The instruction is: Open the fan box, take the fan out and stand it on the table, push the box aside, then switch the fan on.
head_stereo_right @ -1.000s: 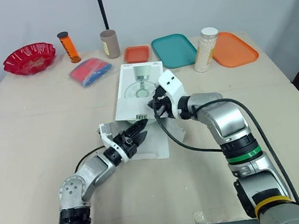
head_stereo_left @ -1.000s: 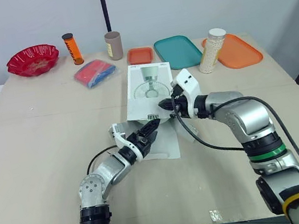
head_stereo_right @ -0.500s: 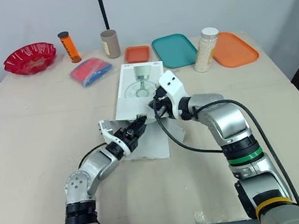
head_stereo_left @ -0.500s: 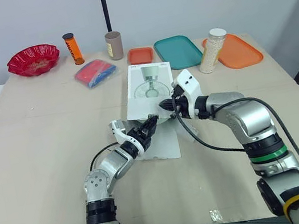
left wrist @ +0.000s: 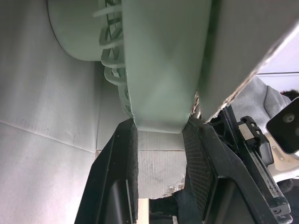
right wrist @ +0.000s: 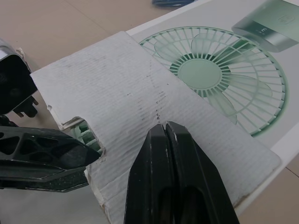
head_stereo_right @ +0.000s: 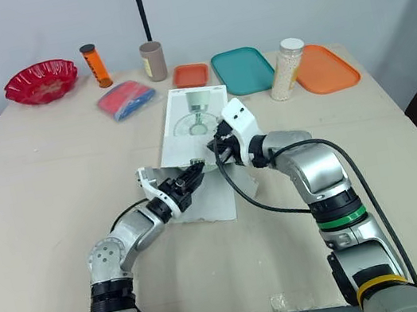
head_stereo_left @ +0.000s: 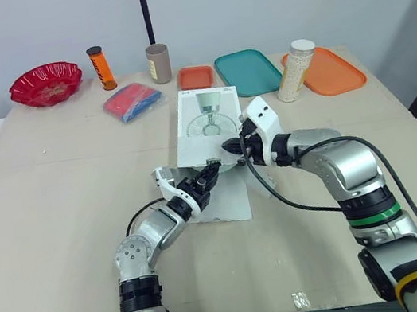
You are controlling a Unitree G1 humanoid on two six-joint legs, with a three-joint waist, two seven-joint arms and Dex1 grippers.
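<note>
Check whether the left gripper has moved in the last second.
Yes: the left gripper has pushed forward, away from the robot, into the open end of the fan box.

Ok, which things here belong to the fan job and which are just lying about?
Job: fan box, fan.
Lying about: red bowl, orange tube, brown cup, blue and red packet, small orange tray, teal tray, jar, large orange tray.

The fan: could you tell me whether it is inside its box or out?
Inside. The left wrist view shows the green fan between cardboard walls of the box, with the left hand closed on its edge.
</note>
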